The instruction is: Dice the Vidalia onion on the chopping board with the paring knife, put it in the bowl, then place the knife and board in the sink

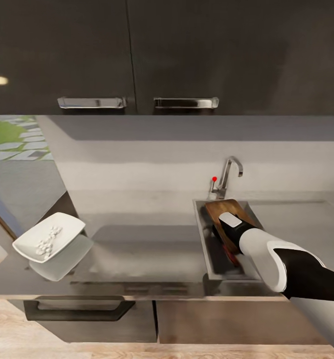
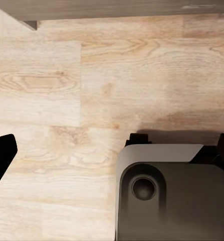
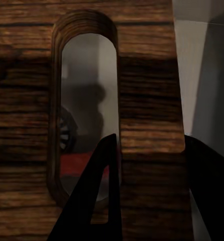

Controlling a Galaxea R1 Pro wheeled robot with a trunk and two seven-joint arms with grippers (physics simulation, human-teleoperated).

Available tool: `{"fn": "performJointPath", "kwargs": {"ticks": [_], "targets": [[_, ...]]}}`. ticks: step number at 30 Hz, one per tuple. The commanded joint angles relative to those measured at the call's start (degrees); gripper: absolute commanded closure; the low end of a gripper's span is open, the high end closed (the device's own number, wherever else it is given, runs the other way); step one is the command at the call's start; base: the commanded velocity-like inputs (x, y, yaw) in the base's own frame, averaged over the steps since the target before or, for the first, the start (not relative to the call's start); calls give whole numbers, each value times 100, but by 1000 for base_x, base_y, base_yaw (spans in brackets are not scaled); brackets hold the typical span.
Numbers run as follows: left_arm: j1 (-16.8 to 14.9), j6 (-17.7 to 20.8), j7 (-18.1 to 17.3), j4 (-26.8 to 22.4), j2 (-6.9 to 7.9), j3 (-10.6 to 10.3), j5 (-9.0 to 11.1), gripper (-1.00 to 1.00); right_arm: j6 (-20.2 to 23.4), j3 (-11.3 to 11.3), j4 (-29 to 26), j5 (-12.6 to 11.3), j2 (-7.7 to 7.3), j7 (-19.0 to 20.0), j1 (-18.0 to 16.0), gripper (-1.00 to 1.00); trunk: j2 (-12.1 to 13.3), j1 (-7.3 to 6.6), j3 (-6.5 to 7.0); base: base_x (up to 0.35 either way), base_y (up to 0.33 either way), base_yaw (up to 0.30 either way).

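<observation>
A shallow white square bowl [image 1: 50, 242] holding pale diced pieces [image 1: 48, 241] is seen at the left end of the smooth light-grey countertop [image 1: 142, 249]. Further right, the brown wooden chopping board [image 1: 228, 214] is held tilted inside the grey steel sink [image 1: 204, 249], clamped by the right gripper [image 3: 147, 193] through its handle slot. A red knife handle [image 1: 231, 257] is glimpsed beneath.

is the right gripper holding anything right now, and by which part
Yes: the right gripper holds the chopping board over the sink, one finger through its handle slot and the other on its outer edge.
</observation>
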Motion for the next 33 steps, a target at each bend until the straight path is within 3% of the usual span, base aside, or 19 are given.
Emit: {"fn": "performJointPath", "kwargs": {"ticks": [1, 33], "targets": [[-11, -43, 7, 25, -4, -49, 55, -100, -27, -37, -6, 30, 1, -9, -3, 100, -10, 3, -19, 64, -20, 0], [-11, -43, 7, 25, 5, -49, 55, -100, -35, -37, -6, 27, 8, 80, 93, 100, -10, 3, -311, 3, -1, 0]]}}
